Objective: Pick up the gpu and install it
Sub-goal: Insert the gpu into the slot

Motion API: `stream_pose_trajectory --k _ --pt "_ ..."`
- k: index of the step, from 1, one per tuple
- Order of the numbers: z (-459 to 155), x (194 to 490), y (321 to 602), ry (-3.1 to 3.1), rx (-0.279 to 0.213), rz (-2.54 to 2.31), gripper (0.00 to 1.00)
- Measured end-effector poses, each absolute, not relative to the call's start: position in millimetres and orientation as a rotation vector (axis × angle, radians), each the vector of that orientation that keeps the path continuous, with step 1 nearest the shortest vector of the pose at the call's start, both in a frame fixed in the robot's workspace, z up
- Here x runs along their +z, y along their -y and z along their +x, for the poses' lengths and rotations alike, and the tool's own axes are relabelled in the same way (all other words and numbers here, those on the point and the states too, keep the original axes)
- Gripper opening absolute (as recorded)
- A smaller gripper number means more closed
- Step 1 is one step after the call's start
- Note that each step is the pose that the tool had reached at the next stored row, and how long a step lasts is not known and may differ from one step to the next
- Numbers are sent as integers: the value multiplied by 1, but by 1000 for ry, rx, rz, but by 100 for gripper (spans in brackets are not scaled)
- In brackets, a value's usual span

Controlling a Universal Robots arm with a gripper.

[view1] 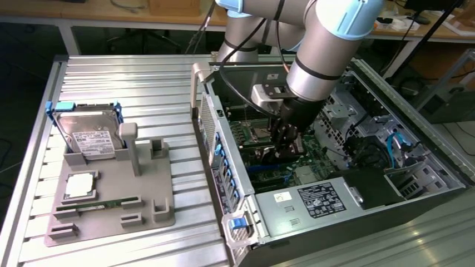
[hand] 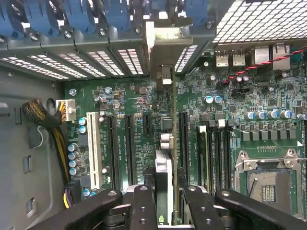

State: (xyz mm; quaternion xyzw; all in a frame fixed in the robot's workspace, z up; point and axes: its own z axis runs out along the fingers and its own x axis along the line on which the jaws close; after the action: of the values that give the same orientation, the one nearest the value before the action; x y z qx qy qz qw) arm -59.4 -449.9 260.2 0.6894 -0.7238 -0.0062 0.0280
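My gripper [view1: 285,146] is down inside the open computer case [view1: 319,203], over the green motherboard [view1: 315,146]. In the wrist view the gripper [hand: 165,194] is shut on the gpu [hand: 164,165], which I see edge-on as a thin upright card between the two black fingers [hand: 143,203]. The card's pale metal bracket [hand: 162,45] reaches the case's rear slot openings. The card runs along the motherboard [hand: 134,96] in line with the black expansion slots [hand: 184,139]. Whether its edge is seated in a slot I cannot tell.
Beside the case, on the exterior view's left, a grey fixture plate [view1: 111,222] holds a hard drive in a blue frame [view1: 89,133], a square chip [view1: 79,185] and a green memory stick [view1: 97,204]. Blue latches [hand: 72,14] line the case's rear. A cable bundle [hand: 43,117] lies by the motherboard.
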Motion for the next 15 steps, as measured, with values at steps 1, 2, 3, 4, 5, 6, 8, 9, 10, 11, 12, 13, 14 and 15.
stream_pose_trajectory --k 1,2,3,4,5,6,8,9,10,11,12,13,14,15 --pt "-59 260 450 2234 -19 2128 27" --pt "-59 260 450 2234 -19 2128 27" --pt "-59 260 450 2234 -19 2128 27" --pt "-59 260 450 2234 -19 2128 27" --pt "-59 260 450 2234 -19 2128 27" --pt "-60 260 450 2234 -19 2128 27" --pt "-62 260 450 2234 -19 2128 27" --pt "-63 260 450 2234 -19 2128 27" --pt "-65 260 450 2234 -19 2128 27" --pt "-66 260 450 2234 -19 2128 27" --pt "-67 260 450 2234 -19 2128 27" --pt "-68 260 450 2234 -19 2128 27" --pt "-68 260 450 2234 -19 2128 27" --pt "-69 260 450 2234 -19 2128 27"
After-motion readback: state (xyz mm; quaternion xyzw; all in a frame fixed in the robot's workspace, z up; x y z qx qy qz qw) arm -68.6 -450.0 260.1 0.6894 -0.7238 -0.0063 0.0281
